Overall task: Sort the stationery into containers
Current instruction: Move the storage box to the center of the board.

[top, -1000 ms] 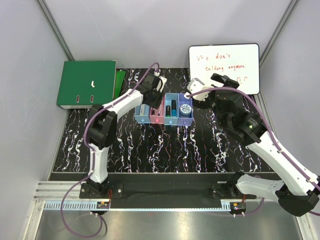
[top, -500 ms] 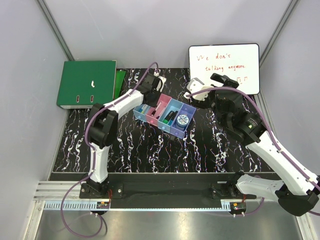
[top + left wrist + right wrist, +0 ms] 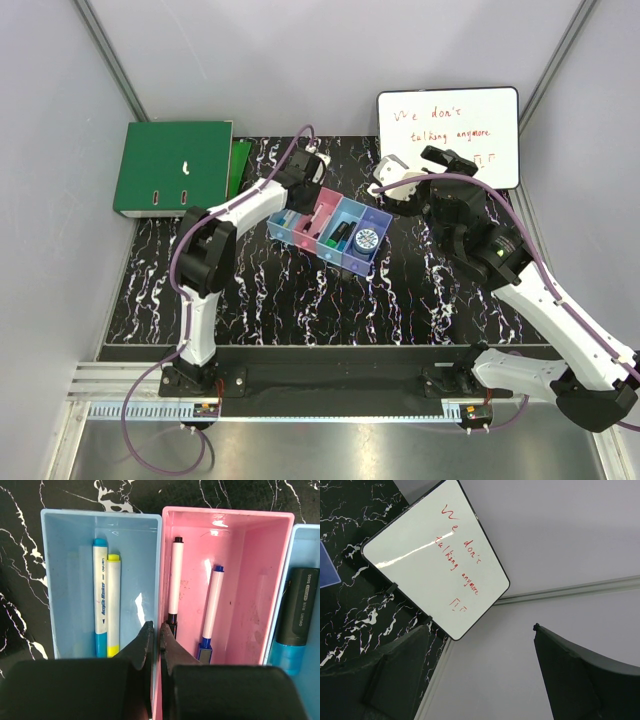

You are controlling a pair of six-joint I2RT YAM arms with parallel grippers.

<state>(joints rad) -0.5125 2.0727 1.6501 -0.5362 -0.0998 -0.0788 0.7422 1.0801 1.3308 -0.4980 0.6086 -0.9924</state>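
The pens all lie inside the row of bins (image 3: 345, 205), which sits slanted mid-table: a blue pen (image 3: 100, 595) and a yellow pen (image 3: 113, 600) in the end blue bin (image 3: 50, 580); two white markers (image 3: 175, 580) in the pink bin (image 3: 280, 555); a black marker (image 3: 295, 605) alongside; the round roll (image 3: 366, 239) in the purple bin (image 3: 383, 222). The left claw (image 3: 155, 630) is clenched on the wall between the blue and pink bins; the right claw (image 3: 480, 655) hangs released and empty near the whiteboard (image 3: 448, 135). Sorting looks done, so the step seems to be shifting the row. Next it should be squared up gently, then let go without tipping.
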